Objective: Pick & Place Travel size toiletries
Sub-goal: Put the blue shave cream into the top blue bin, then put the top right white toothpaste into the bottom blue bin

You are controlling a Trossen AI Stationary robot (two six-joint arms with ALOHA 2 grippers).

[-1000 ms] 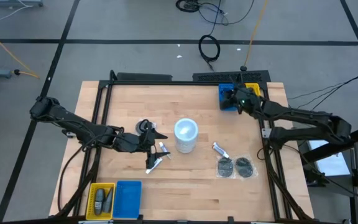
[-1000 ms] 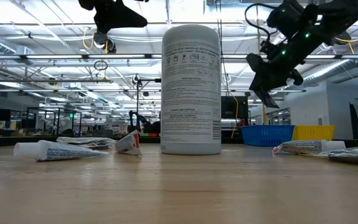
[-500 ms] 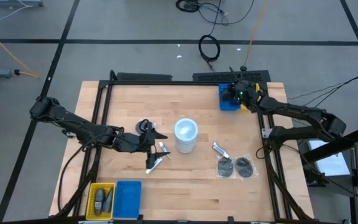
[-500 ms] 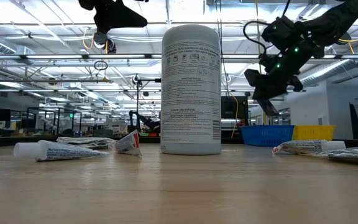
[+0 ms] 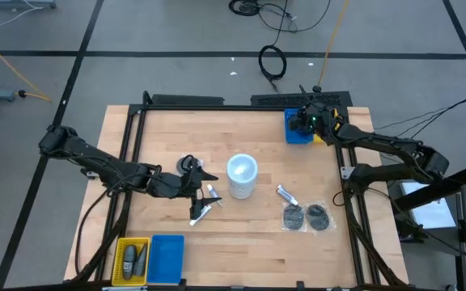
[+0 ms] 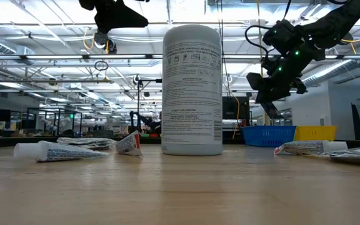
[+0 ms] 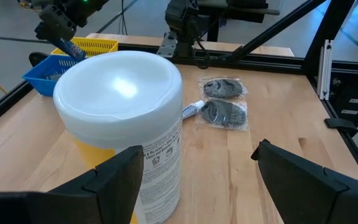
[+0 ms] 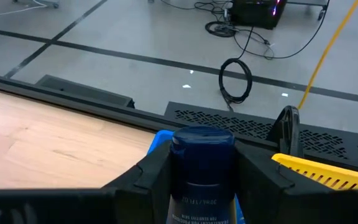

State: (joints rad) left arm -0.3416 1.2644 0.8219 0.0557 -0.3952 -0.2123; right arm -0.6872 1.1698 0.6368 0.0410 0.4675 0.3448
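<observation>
My right gripper (image 5: 302, 122) hangs over the blue tray (image 5: 295, 134) at the table's far right and is shut on a small dark blue bottle (image 8: 202, 171). The low view shows that gripper (image 6: 269, 100) above the tray (image 6: 269, 135). My left gripper (image 5: 197, 183) stands open just left of the white cylinder (image 5: 242, 175), its fingers (image 7: 114, 180) empty. Two dark discs (image 5: 307, 217) in clear bags and a small tube (image 5: 286, 195) lie right of the cylinder. Two more tubes (image 5: 205, 204) lie below my left gripper. My right gripper pinches the bottle's body (image 8: 202, 186) between its two fingers (image 8: 155, 179), which lie along the bottle. The cap end (image 8: 202, 140) sticks out past the fingertips. The fingers slant down from the table's right side. The bottle is lifted clear above the blue tray.
A yellow tray (image 5: 329, 121) stands right of the blue one. At the near left a yellow tray (image 5: 132, 260) holding small items sits beside a blue tray (image 5: 167, 259). A dark object (image 5: 188, 164) lies beside my left gripper. A black frame edges the table.
My right gripper, still shut on the bottle, has swung a little toward the table's far edge over the blue tray and sunk slightly. The bottle has gone with it, clear of the tray.
</observation>
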